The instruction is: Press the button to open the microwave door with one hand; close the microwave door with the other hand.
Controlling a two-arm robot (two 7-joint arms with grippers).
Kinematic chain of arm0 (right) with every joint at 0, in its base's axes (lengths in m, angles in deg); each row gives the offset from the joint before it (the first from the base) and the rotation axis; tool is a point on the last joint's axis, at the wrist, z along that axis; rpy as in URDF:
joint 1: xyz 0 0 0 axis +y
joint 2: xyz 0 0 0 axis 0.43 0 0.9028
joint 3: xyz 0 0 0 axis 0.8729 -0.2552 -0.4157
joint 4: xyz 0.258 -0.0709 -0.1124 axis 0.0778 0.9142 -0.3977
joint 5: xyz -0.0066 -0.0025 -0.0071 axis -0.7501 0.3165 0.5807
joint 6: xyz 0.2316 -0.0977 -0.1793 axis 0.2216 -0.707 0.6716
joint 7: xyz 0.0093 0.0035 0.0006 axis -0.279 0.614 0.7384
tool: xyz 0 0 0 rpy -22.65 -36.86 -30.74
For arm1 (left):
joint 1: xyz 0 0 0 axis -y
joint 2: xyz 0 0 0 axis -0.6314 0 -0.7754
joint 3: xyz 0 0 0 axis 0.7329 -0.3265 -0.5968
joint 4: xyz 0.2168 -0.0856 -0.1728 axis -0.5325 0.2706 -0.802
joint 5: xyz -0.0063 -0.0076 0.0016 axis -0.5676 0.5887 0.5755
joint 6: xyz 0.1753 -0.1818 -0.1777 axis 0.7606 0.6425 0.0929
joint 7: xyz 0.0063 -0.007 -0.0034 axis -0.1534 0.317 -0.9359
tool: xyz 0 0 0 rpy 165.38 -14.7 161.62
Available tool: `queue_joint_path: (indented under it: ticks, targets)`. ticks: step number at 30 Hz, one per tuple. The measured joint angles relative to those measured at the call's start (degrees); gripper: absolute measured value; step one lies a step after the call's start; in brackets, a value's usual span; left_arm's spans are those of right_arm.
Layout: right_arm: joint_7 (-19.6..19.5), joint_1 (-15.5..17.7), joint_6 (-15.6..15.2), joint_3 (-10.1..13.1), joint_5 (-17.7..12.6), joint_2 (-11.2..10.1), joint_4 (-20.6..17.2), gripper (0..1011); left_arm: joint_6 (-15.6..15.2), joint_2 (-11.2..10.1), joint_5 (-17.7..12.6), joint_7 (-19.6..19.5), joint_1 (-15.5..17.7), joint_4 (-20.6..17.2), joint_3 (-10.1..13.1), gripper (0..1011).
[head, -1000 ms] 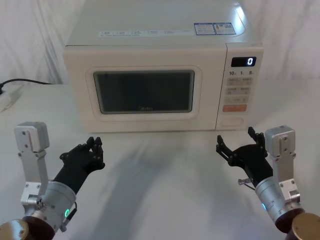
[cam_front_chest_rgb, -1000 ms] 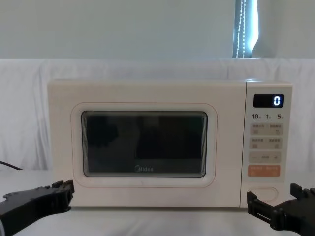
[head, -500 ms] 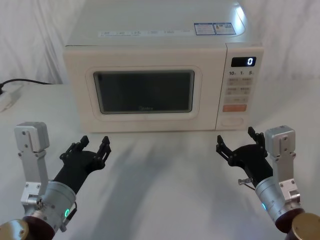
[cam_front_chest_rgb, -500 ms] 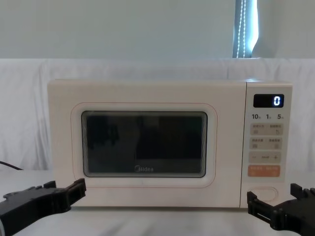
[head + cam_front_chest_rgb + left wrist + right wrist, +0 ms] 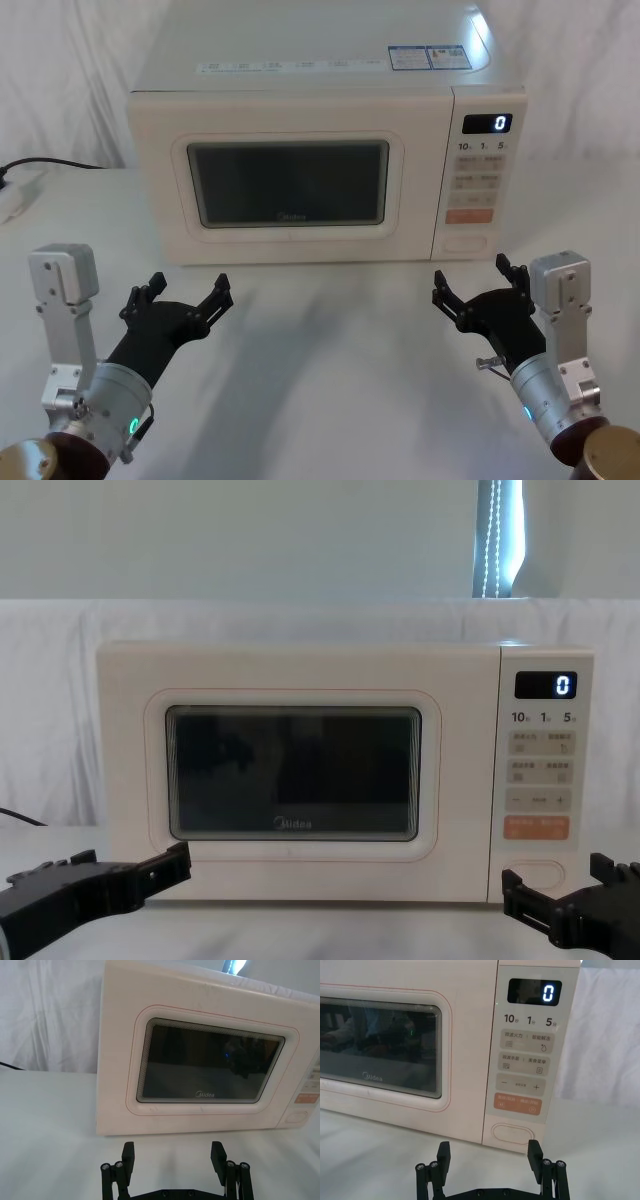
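The cream microwave stands at the back of the white table with its display showing 0. Its microwave door with the dark window is shut. The wide cream button is the lowest key of the control panel, also seen in the right wrist view. My left gripper is open low over the table, in front of the door's left part, and touches nothing. My right gripper is open a short way in front of the button, with nothing between its fingers.
An orange key sits just above the button. A black cable and a white plug block lie at the table's far left. White cloth hangs behind the microwave. Bare table stretches between my two grippers.
My left gripper's fingers have spread from almost shut to wide open. The right gripper and the microwave have stayed as they were.
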State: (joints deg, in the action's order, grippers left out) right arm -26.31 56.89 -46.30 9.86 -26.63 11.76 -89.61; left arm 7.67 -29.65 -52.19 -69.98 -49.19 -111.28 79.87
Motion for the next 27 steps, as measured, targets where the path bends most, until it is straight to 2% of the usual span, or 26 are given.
queue_joint_path:
  ticks: [27]
  targets:
    - [0.00, 0.00, 0.00, 0.00, 0.00, 0.00, 0.00, 1002, 0.00, 0.00, 0.00, 0.00, 0.00, 0.00, 0.00, 1001]
